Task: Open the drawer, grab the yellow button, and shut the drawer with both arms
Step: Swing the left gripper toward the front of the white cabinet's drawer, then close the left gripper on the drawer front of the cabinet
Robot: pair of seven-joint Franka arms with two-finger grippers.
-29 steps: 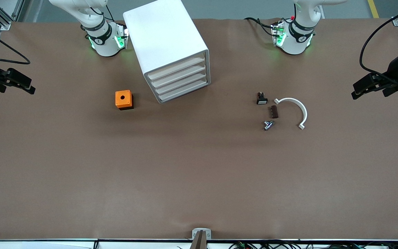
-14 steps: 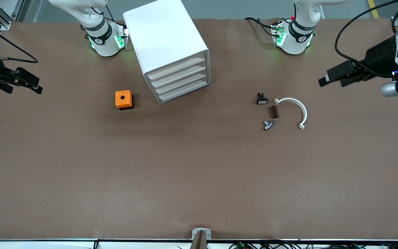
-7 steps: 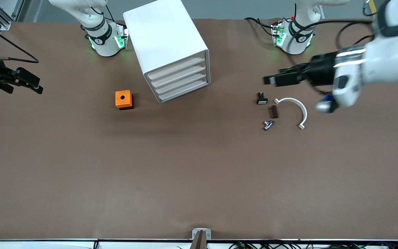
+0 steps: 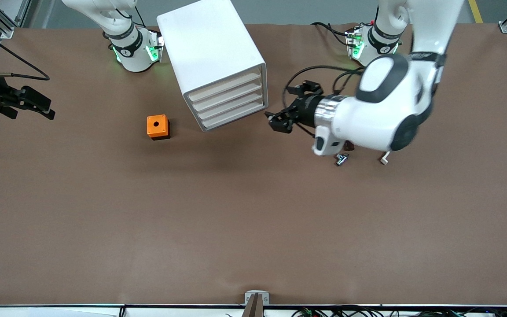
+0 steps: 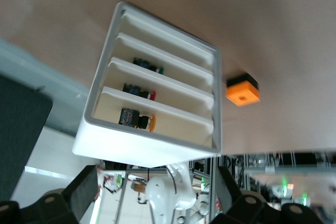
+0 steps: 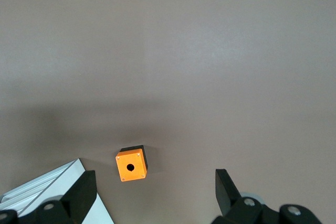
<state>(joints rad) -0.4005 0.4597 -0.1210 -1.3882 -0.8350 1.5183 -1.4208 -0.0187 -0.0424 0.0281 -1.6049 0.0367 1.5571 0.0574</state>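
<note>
The white cabinet (image 4: 209, 44) stands near the arms' bases, its four drawers shut. The drawer (image 4: 225, 86) is the uppermost one; it also shows in the left wrist view (image 5: 178, 121). Over its front I see the button (image 5: 137, 119), black with an orange cap, lying inside. My left gripper (image 4: 286, 105) is open and empty, in the air in front of the drawers and facing them; its fingers (image 5: 84, 190) frame the cabinet. My right gripper (image 4: 44, 108) waits open and empty over the table at the right arm's end.
An orange cube with a round hole (image 4: 158, 127) sits beside the cabinet toward the right arm's end; it shows in the right wrist view (image 6: 130, 165). A small silver part (image 4: 341, 159) and a white curved piece's end (image 4: 384, 161) lie under the left arm. Lower drawers hold small parts (image 5: 139, 90).
My left arm has swung in from the left arm's end of the table to in front of the cabinet's drawers. The right gripper has stayed almost still.
</note>
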